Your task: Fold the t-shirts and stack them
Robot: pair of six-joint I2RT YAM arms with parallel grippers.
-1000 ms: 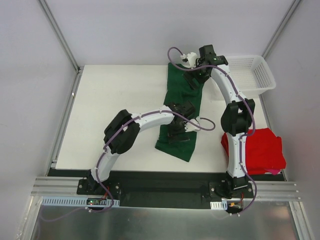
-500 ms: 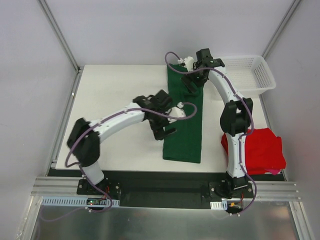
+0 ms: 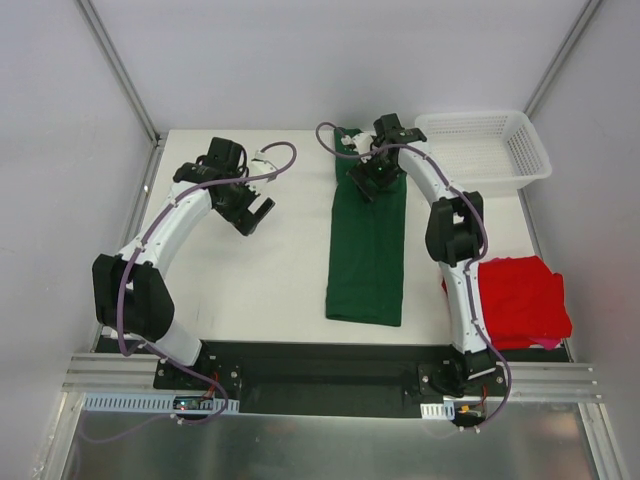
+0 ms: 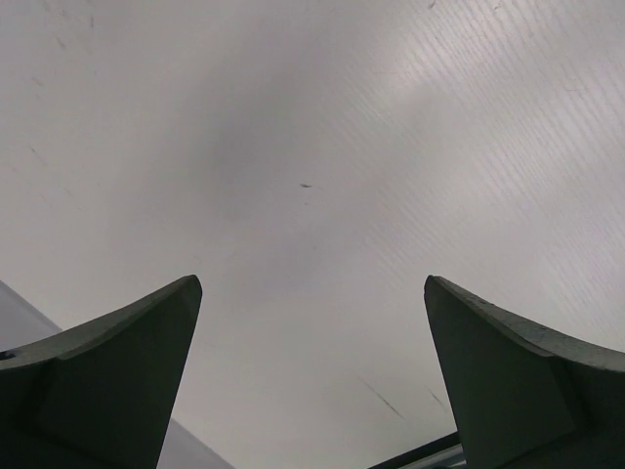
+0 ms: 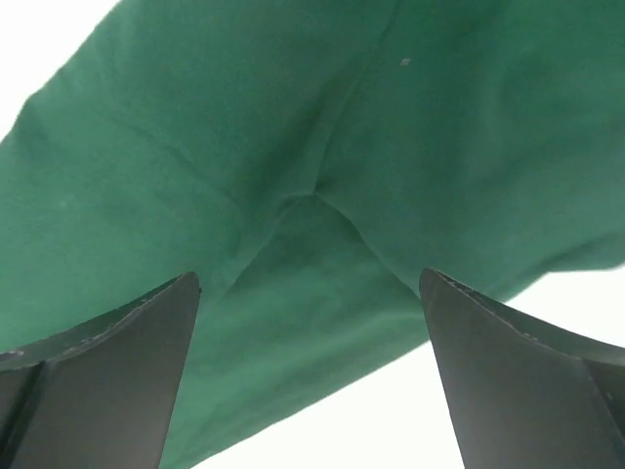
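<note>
Green t-shirt point(image 3: 367, 250): folded into a long strip, centre of table point(image 3: 250, 290). Red t-shirt point(image 3: 520, 300): bunched at 4 o'clock. Right gripper point(image 5: 308, 278): released, jaws wide over the strip's 12 o'clock end. Left gripper point(image 4: 312, 283): released, at 10 o'clock.

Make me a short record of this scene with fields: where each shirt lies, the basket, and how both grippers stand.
green t-shirt: long narrow strip, flat at mid-table
red t-shirt: bunched at the near right edge
basket: white mesh, far right corner
left gripper: open, above bare table, left of the green t-shirt
right gripper: open, over the green t-shirt's far end
</note>
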